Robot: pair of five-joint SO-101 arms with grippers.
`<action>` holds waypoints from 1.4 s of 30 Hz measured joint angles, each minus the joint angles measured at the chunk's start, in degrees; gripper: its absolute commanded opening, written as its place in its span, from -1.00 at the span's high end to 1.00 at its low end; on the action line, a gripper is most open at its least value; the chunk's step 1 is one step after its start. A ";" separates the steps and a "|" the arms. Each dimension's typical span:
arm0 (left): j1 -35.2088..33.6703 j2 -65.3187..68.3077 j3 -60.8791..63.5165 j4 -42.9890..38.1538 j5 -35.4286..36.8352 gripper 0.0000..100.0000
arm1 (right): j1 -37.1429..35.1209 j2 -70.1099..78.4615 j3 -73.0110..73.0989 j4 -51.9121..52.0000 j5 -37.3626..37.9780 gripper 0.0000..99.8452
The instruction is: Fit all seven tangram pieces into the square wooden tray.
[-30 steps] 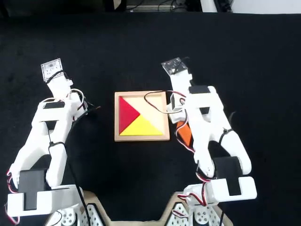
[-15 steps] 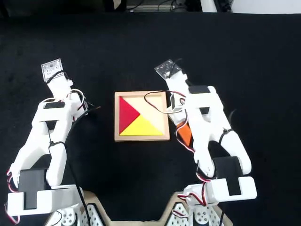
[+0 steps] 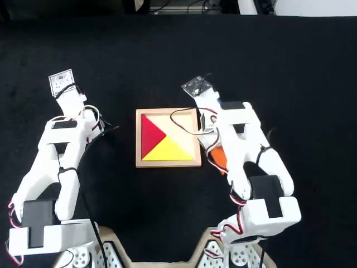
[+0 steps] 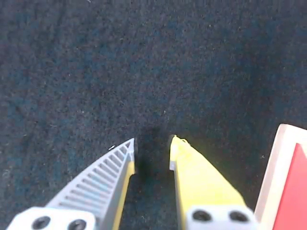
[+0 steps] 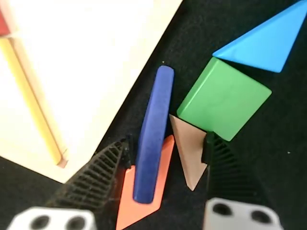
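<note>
The square wooden tray (image 3: 167, 163) holds a red triangle (image 3: 150, 134) and a yellow triangle (image 3: 167, 149). My right gripper (image 5: 167, 142) is open just off the tray's (image 5: 86, 72) right edge. Between its fingers a dark blue piece (image 5: 153, 129) stands on edge, leaning on an orange piece (image 5: 144, 201), with a tan triangle (image 5: 188, 153) beside them. A green square (image 5: 223, 98) and a light blue triangle (image 5: 264, 40) lie just beyond. The orange piece (image 3: 219, 158) peeks out under the right arm (image 3: 237, 134). My left gripper (image 4: 152, 141) is open over bare cloth, left of the tray (image 4: 276, 172).
Black cloth covers the whole table. The left arm (image 3: 61, 145) rests well left of the tray. The loose pieces lie close together, just clear of the tray's right wall.
The right arm's wrist has swung a little left toward the tray. The left arm has not moved.
</note>
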 measured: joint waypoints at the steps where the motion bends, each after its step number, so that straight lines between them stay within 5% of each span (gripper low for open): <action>1: 0.00 0.00 0.00 0.00 0.00 0.73 | 0.00 0.00 0.00 0.00 0.00 0.53; 13: 0.00 0.00 0.00 0.00 0.00 0.74 | 0.09 -6.59 1.76 0.00 0.00 0.97; 25: 0.00 0.00 0.00 0.00 0.00 0.74 | 0.09 -11.52 1.05 0.00 0.18 0.98; 34: 0.00 0.00 0.00 0.00 0.00 0.74 | -6.86 -17.76 11.60 -15.56 19.25 0.98; 42: 0.00 0.00 0.00 0.00 0.00 0.74 | -6.95 -18.29 18.81 -29.19 25.67 0.98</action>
